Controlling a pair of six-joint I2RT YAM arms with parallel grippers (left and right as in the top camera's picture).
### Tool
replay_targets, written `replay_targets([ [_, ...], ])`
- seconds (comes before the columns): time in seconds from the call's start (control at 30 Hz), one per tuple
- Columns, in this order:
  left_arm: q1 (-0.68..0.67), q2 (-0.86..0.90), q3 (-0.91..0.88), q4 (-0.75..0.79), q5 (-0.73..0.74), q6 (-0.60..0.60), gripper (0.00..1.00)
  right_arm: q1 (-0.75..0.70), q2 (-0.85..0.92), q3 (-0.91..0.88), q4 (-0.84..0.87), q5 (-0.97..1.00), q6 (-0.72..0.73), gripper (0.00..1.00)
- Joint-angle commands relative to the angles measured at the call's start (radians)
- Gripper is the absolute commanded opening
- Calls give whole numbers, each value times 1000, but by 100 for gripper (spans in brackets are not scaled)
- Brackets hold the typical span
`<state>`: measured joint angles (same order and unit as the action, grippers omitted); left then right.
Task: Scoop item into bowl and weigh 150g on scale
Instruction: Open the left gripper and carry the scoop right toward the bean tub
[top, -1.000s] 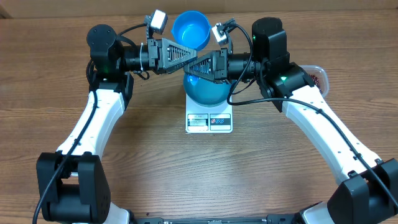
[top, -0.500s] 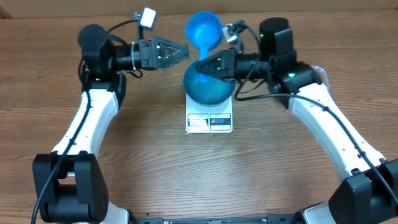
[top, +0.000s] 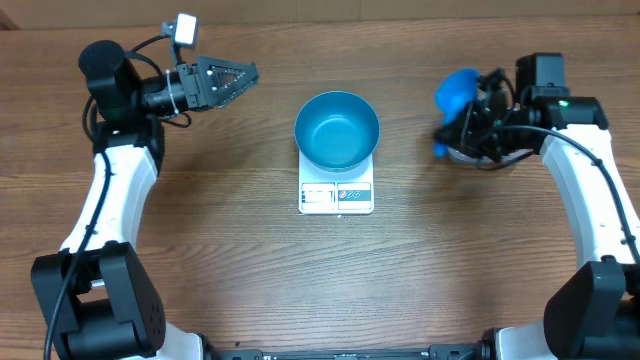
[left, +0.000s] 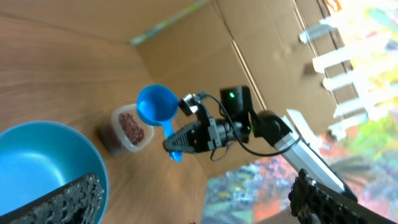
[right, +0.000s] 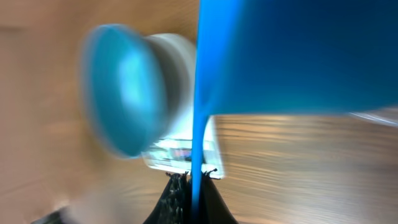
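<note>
The round blue bowl (top: 337, 130) stands on the white scale (top: 336, 196) at the table's middle, and its inside shows only smooth blue. My left gripper (top: 247, 75) hangs open to the upper left of the bowl, holding nothing; its view shows the bowl (left: 43, 162) below. My right gripper (top: 447, 140) is shut on the handle of a small blue scoop (top: 456, 92) at the far right, above a clear tub (left: 121, 134) of red-brown beans (left: 130, 126). The right wrist view is blurred, with the scoop (right: 298, 56) filling the top.
Cardboard walls (left: 205, 56) close off the back of the table. The tub (top: 492, 160) sits near the right edge, mostly hidden under my right arm. Bare wood (top: 330, 280) lies in front of the scale.
My left gripper opened and drew back left, away from the bowl. My right arm swung right with the scoop, from above the bowl to above the tub.
</note>
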<state>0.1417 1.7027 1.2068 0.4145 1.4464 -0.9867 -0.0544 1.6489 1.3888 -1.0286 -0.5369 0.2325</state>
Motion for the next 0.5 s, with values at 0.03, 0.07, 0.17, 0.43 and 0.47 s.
replay_targets([
  [0.03,24,6,8,-214,-102,305,100,-13,-5,5,-46,324,-56,4],
  [0.07,24,6,8,-287,-148,359,100,-13,-5,5,-55,363,-56,4],
  [0.17,24,6,8,-488,-330,455,100,-13,-5,5,-73,472,-55,4],
  [0.43,22,6,8,-819,-695,607,100,-13,-5,5,-67,491,-55,4],
  [0.47,22,6,8,-826,-695,610,100,-13,-5,5,-65,490,-55,4],
])
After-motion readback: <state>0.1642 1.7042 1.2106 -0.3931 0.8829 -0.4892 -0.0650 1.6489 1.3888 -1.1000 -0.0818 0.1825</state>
